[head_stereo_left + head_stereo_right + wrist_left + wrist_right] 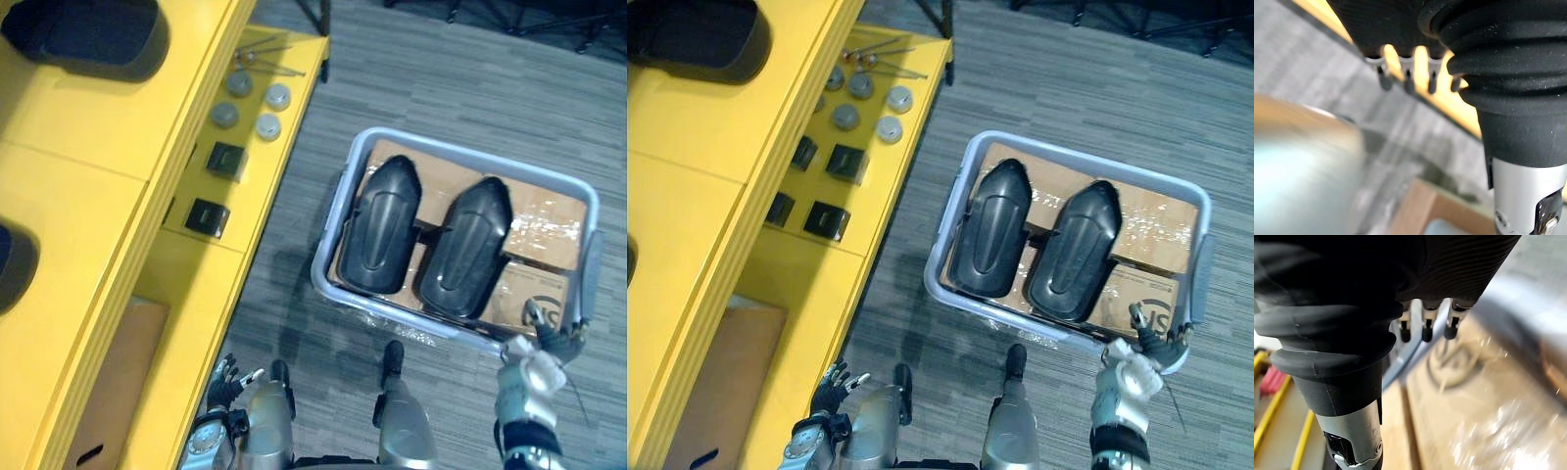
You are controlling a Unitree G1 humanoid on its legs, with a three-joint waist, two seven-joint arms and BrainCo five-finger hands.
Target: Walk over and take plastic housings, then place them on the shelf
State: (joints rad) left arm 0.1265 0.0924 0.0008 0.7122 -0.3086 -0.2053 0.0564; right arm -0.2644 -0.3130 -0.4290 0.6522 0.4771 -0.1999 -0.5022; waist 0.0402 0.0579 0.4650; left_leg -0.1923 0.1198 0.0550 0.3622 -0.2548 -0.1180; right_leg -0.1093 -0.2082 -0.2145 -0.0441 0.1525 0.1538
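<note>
Two black plastic housings (380,227) lie side by side in the grey bin (470,154). The right hand (534,360) is at its near corner and the left hand (223,384) is beside the yellow shelf (78,196) — fingers of both loosely spread, empty. Likely faults: fingers snag the rim or slip off a smooth shell.

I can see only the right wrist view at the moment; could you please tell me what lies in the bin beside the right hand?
Observer: A black plastic housing and a second housing lie side by side on cardboard boxes in the grey bin.
Operator: Thank you. Where is the right hand relative to them?
Observer: The right hand is at the bin's near right corner, by the rim, with open fingers and touching neither housing.
</note>
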